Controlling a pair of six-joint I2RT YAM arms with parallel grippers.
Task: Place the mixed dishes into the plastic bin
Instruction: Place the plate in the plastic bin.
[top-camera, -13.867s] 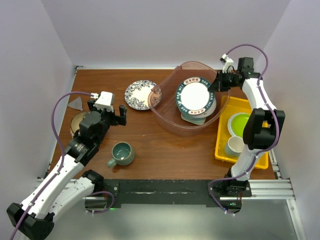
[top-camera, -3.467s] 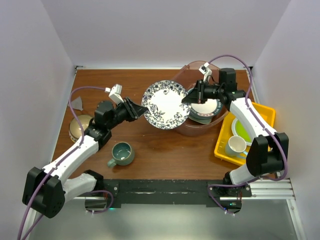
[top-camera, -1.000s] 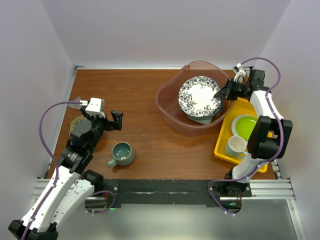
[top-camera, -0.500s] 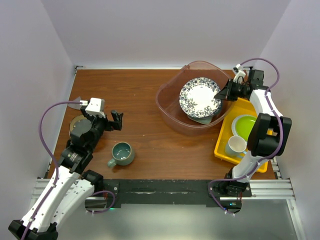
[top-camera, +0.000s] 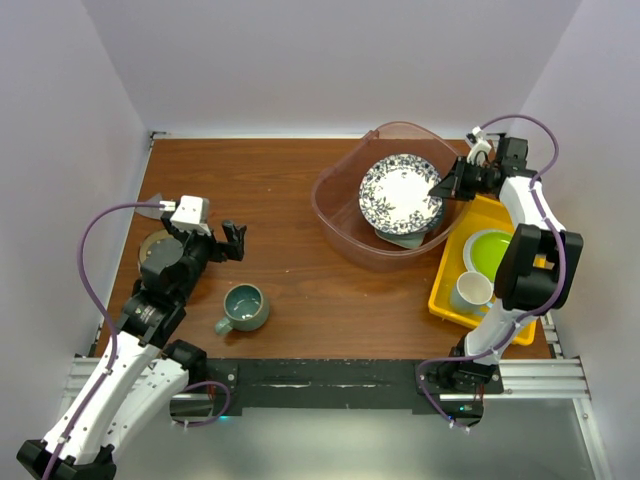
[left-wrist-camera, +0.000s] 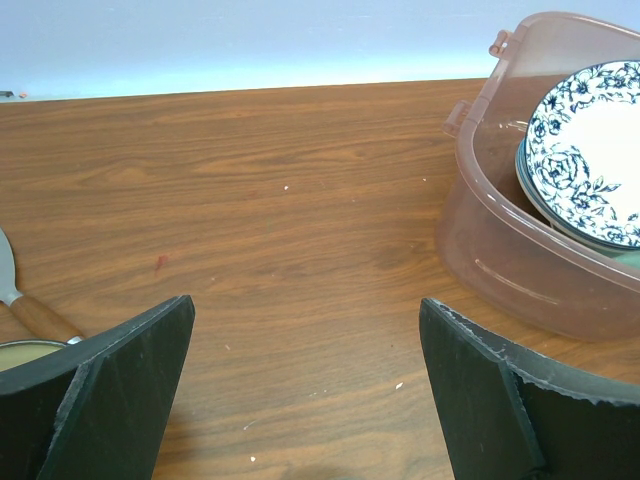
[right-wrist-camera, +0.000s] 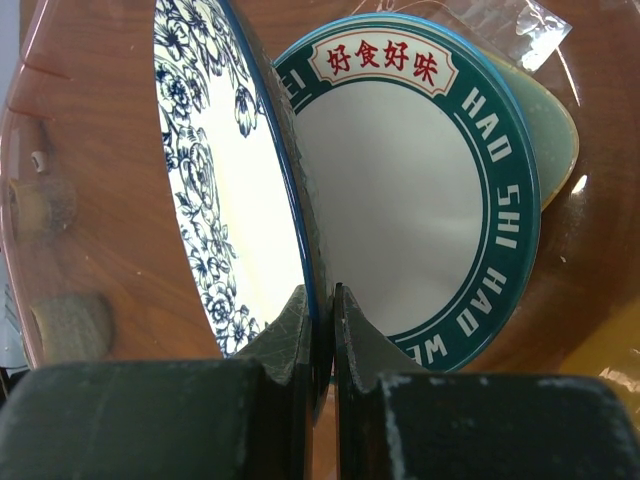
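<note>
Plain pale walls close in a brown wood-grain counter (top-camera: 280, 270) on three sides. At its left edge lies a greyish flat tool (top-camera: 152, 207). It is hard to make out from above, and the left wrist view cuts it off, showing only a blade and a wooden handle. Beside it, a brownish round dish (top-camera: 152, 252) is half hidden under the left arm (top-camera: 150, 310). Nearer the front the grey-teal mug (top-camera: 243, 307) stands upright on the counter, alone.

Right of the middle, the plastic bin (top-camera: 335, 215) holds a stack largely covered by the blue-patterned plate (top-camera: 400, 195). Only a green-rimmed plate (right-wrist-camera: 400, 200) with red characters and a corner of a mint dish (right-wrist-camera: 555, 130) show behind it. Far right, a yellow tray (top-camera: 445, 300) carries a lime-green plate (top-camera: 485, 250) and a white mug (top-camera: 466, 293).

The left arm reaches forward over the counter, and the left jaws are spread wide on nothing. The right arm (top-camera: 530, 230) bends over the bin's right rim. The right jaws pinch the blue-patterned plate's edge, with the plate tilted above the stack inside the bin.
</note>
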